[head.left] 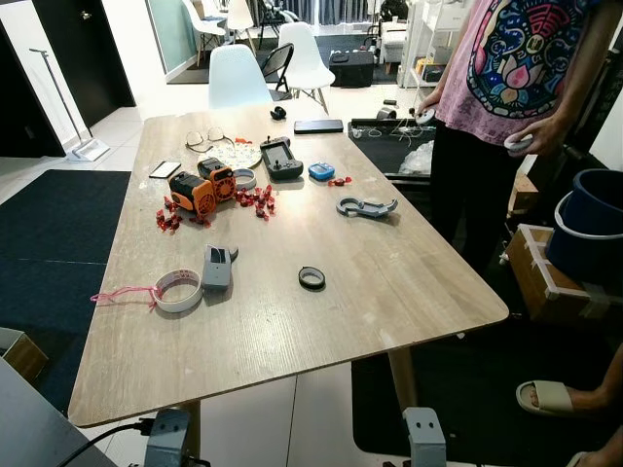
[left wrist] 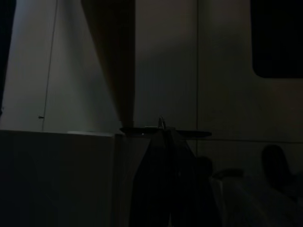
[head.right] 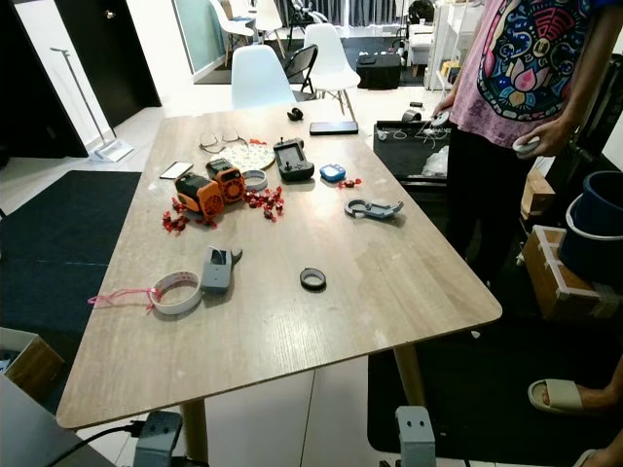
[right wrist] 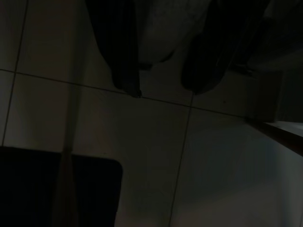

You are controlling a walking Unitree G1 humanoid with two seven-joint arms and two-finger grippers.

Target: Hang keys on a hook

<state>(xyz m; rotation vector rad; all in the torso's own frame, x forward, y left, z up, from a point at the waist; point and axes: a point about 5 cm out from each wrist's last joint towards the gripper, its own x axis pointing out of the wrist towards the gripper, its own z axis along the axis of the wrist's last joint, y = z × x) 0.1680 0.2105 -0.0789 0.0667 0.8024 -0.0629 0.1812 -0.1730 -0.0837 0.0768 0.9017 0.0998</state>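
A cluttered wooden table (head.left: 389,282) stood in a tiled room, with what looked like a grey block with a curved, hook-like arm near its left edge, probably light and rigid and best pinched across its body, while the right gripper (right wrist: 163,90) hung spread and empty above the floor and the left gripper (left wrist: 161,126) was too dark to judge.

Home living/dining rm; wooden table (head.left: 409,292), white chairs (head.left: 239,76), tiled floor (head.left: 117,126), rug (head.left: 58,214)

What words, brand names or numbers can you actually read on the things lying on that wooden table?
No text is readable.
White tape roll with the pink cord: faint red marks, too small to read.
Two orange and black boxy gadgets: no legible label.
Black handheld controller: screen and markings blurred.
Person's pink patterned shirt: a picture, no letters.
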